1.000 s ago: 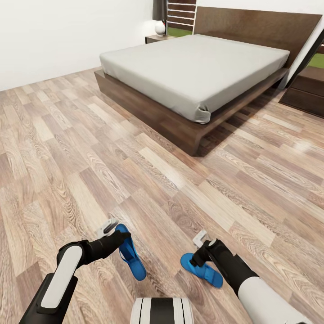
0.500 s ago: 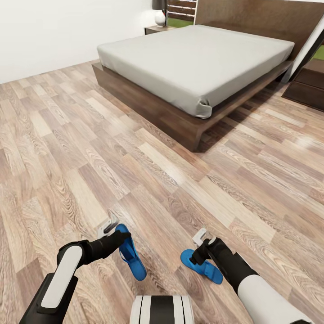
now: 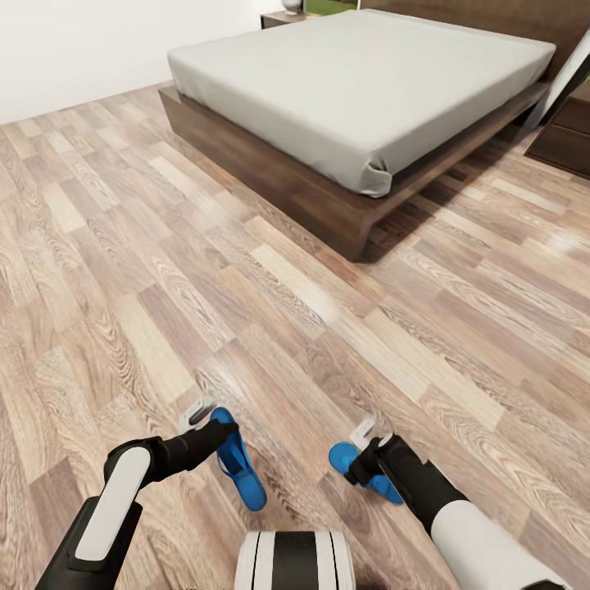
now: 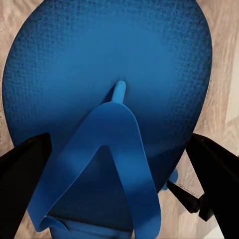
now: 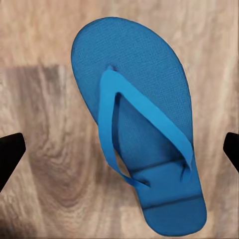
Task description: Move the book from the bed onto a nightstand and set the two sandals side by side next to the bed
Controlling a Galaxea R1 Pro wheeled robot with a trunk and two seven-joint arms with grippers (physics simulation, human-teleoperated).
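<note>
My left gripper is shut on one bright blue sandal, which hangs on edge above the wood floor. In the left wrist view that sandal sits between the dark fingers. The other blue sandal lies flat on the floor, partly under my right arm. My right gripper hovers over it, open. In the right wrist view its fingertips stand well clear of both sides of this sandal. The bed stands ahead, its mattress top bare. The book is out of view.
A dark nightstand stands at the bed's far left corner. A dark brown drawer cabinet stands at the right edge. Wood-plank floor stretches between me and the bed's low frame. A white wall runs along the upper left.
The head camera has moved closer to the bed and lower, so the bed looks larger and higher in the picture. The left sandal keeps its place in my gripper.
</note>
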